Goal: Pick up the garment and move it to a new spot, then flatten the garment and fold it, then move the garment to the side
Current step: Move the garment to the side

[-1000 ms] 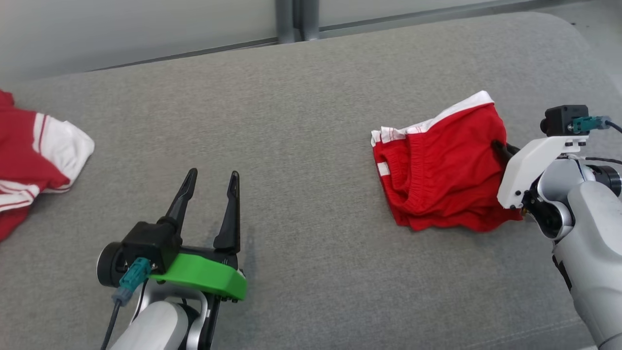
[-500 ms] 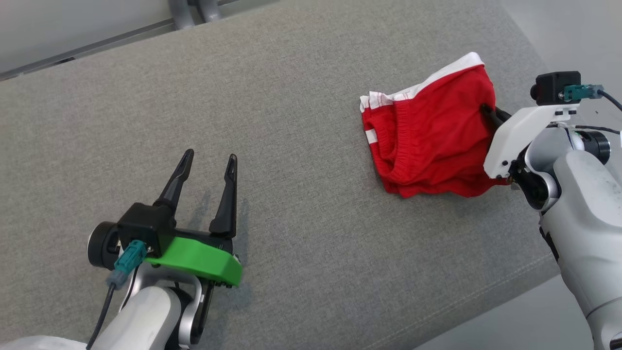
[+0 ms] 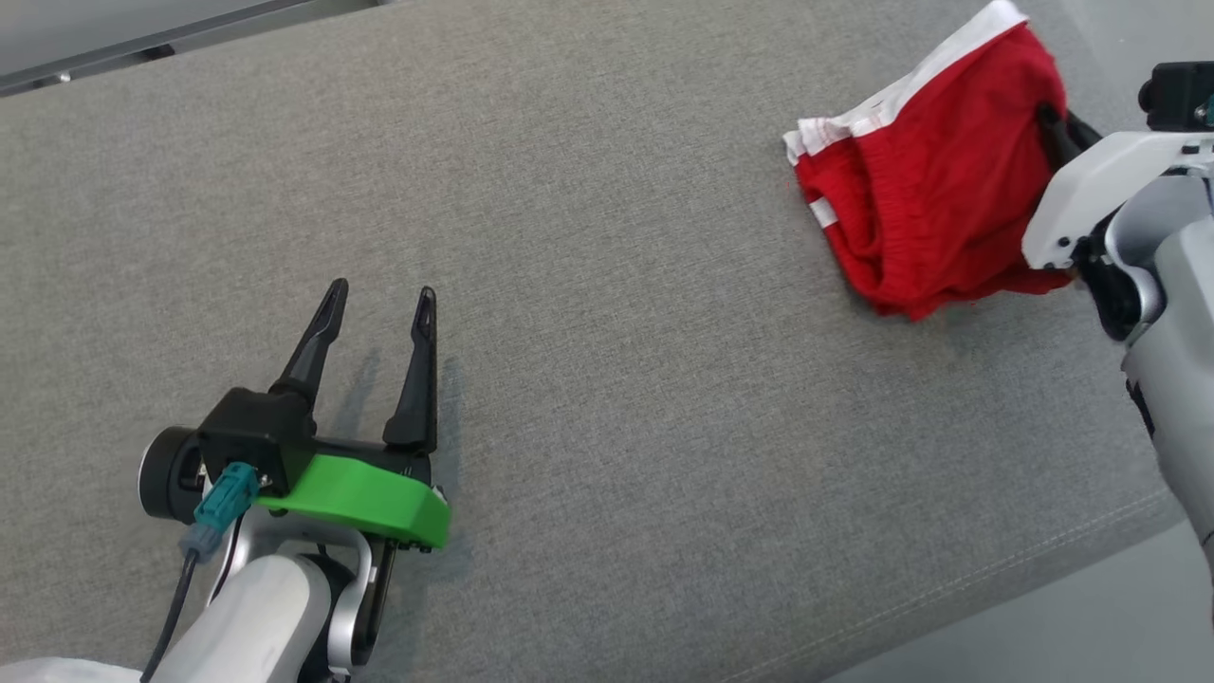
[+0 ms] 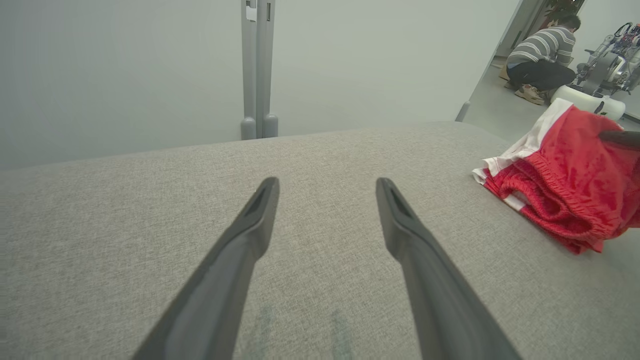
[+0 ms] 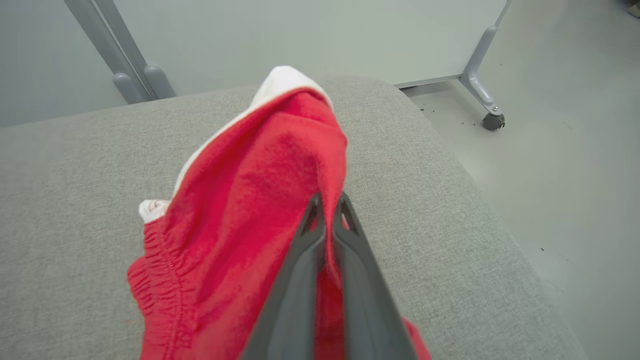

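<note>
The garment [image 3: 934,190] is a pair of red shorts with white trim, bunched at the far right of the grey couch surface [image 3: 588,285]. My right gripper [image 3: 1051,121] is shut on a fold of its red cloth; in the right wrist view the garment [image 5: 250,210] rises in a ridge pinched between the fingertips of that gripper [image 5: 328,206]. My left gripper [image 3: 379,296] rests open low over the cushion at the lower left, far from the shorts. In the left wrist view this gripper [image 4: 327,186] holds nothing, and the garment [image 4: 565,185] lies off to the right.
The cushion's front seam and edge [image 3: 996,569] run along the lower right, with pale floor beyond. A partition on castor feet [image 5: 492,121] stands behind the couch. A crouching person [image 4: 542,55] and another robot [image 4: 607,60] are far off in the room.
The head camera has turned, so the second red-and-white garment at the left has left the picture. The right gripper stays shut on the shorts, now lifted into a ridge nearer the couch's right end.
</note>
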Controlling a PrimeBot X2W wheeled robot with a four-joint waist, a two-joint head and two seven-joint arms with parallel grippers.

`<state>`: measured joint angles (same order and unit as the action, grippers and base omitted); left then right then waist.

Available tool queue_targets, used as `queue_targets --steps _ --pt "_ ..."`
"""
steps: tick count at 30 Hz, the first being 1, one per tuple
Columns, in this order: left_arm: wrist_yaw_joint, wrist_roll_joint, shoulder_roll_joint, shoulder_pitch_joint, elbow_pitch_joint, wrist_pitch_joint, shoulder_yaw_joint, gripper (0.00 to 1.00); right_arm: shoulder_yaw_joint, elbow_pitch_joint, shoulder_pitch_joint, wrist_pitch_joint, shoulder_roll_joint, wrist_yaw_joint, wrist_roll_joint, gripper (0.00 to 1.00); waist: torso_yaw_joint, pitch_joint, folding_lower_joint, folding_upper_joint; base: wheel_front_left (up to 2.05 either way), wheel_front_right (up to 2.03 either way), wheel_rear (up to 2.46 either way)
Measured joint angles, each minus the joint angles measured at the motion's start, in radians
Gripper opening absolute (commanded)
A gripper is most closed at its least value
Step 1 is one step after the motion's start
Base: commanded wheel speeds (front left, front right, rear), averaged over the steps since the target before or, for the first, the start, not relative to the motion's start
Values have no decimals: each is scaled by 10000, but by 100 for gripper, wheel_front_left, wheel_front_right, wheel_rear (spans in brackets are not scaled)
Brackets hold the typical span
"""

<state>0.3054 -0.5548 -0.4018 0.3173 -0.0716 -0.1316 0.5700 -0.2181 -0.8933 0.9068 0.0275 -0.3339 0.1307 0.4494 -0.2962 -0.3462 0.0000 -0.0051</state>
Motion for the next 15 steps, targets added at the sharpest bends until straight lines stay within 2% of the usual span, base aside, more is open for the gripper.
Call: queue_targets --steps 15 --pt "138 297 -435 282 -752 516 75 100 650 -2550 1267 -1868 -1260 2 -1294 0 802 -947 0 0 0 0 0"
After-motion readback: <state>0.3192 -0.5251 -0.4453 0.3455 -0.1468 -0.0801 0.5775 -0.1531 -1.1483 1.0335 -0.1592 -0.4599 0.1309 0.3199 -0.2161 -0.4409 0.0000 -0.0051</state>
